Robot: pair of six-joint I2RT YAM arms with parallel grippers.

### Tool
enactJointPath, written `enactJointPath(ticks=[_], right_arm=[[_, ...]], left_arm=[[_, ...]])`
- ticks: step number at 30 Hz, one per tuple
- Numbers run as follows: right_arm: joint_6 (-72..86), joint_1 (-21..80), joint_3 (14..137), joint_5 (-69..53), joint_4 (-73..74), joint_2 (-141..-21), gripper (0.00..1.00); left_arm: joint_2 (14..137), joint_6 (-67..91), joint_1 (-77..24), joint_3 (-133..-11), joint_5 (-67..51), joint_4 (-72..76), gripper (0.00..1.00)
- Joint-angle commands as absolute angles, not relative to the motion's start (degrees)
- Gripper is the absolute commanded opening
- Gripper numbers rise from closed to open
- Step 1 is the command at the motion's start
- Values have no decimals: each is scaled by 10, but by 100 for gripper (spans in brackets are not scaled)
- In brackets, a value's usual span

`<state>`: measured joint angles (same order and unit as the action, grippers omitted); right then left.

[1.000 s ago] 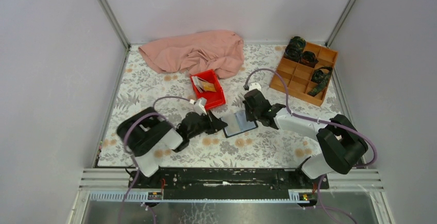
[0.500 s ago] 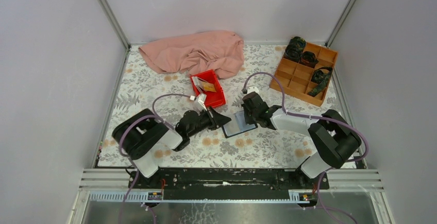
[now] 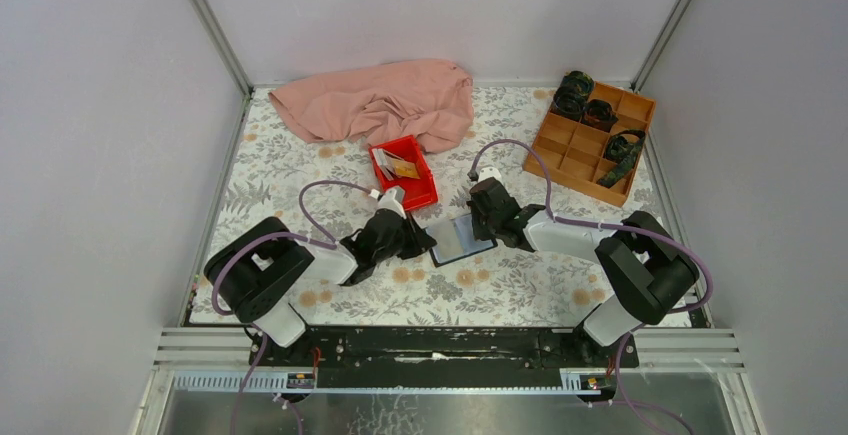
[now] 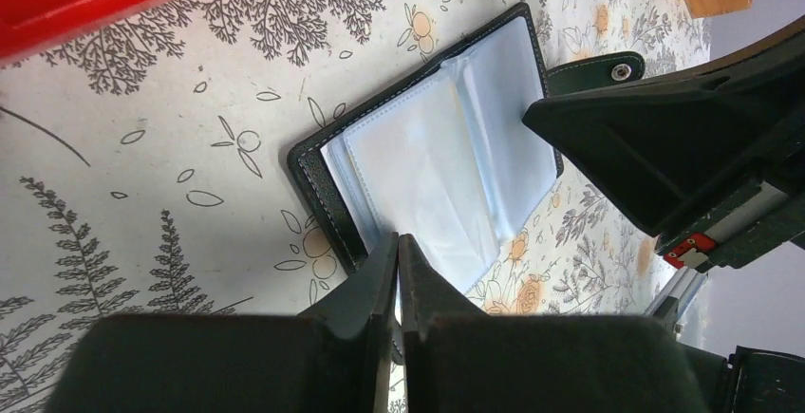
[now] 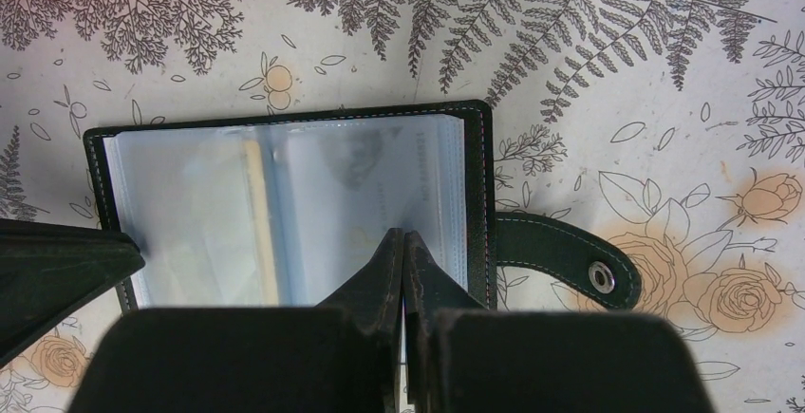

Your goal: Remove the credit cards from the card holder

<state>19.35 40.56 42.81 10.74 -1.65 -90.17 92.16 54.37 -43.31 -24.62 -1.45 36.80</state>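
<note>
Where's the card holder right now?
In the top view the card holder lies open at mid-table on the floral cloth, between the left gripper and right gripper, just nearer than the red tray.

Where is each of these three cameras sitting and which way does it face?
Top external: fixed above and behind the arm bases, looking down on the table; both whole arms show.
Left wrist: on the left arm, looking along the shut left end effector at the open card holder; the right end effector at right.
Right wrist: on the right arm, looking down past the shut right end effector at the card holder; left end effector bottom left.
Shared: both wrist views show the card holder and the opposite end effector.
</note>
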Motion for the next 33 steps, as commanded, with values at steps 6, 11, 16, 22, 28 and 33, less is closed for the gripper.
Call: enactJointPath(ticks=[6, 11, 16, 22, 28, 33], right_arm=[[203, 407, 422, 78, -11, -909, 0], [202, 407, 421, 76, -13, -911, 0], [202, 407, 424, 69, -16, -919, 0], [202, 407, 423, 66, -18, -919, 0], [200, 407, 421, 68, -17, -918, 0], [200, 407, 422, 68, -17, -922, 0]], left_arm=[[909, 543, -437, -243, 22, 300, 9], [907, 543, -440, -252, 15, 289, 9], [861, 537, -440, -244, 30, 249, 9], [847, 529, -441, -244, 41, 224, 9], [886, 540, -441, -259, 8, 265, 9], [896, 541, -441, -267, -3, 274, 9]])
